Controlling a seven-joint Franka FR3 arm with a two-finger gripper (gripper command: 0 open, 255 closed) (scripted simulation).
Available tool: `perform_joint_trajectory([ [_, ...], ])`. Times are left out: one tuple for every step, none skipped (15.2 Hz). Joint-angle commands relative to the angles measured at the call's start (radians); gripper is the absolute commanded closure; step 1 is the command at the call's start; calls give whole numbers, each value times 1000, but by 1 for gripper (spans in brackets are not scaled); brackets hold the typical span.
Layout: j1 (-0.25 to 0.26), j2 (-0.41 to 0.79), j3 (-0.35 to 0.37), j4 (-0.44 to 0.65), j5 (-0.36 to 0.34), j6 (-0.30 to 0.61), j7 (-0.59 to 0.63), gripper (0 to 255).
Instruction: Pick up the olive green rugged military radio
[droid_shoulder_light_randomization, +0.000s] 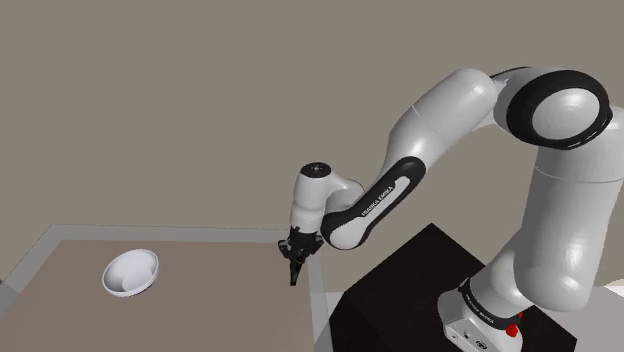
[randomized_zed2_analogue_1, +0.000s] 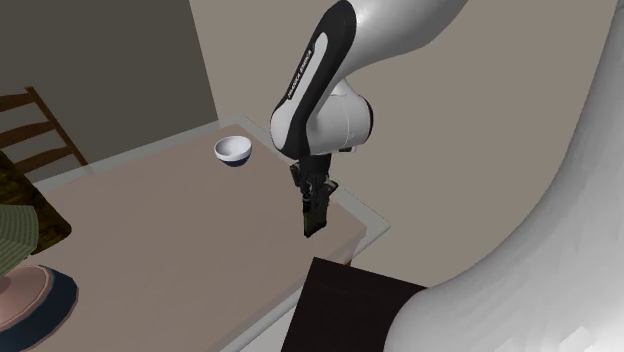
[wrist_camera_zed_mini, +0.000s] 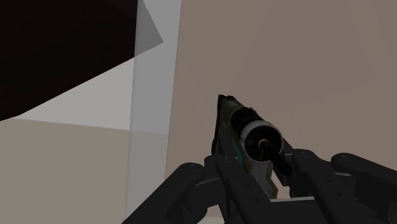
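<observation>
The radio is a dark olive, boxy set with a black-and-white knob on top. It sits clasped between the black fingers of my gripper. In the shoulder view the radio hangs down from the gripper, over the table's right edge strip. In the second exterior view the radio hangs upright below the gripper, a little above the tabletop near its corner.
A white bowl rests on the brown table, well away from the gripper. The dark stand adjoins the table's pale edge. A wooden chair and a striped green object lie on the far side.
</observation>
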Motion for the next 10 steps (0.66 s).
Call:
perform_joint_trajectory([
  [-12, -26, 17, -2, 18, -23, -10, 255],
  [-18, -40, 25, -5, 27, -34, -15, 255],
  [-24, -53, 33, -7, 36, -45, -21, 255],
  [-30, -67, 41, -9, 46, -56, -27, 255],
  [-36, -80, 49, -10, 56, -67, -33, 255],
  [-42, -93, 56, -12, 65, -78, -39, 255],
  [-47, -107, 63, -13, 75, -89, -46, 255],
  [-53, -120, 71, -14, 85, -100, -52, 255],
  [-53, -122, 72, -14, 87, -102, -53, 255],
  [-53, -122, 71, -14, 87, -102, -53, 255],
])
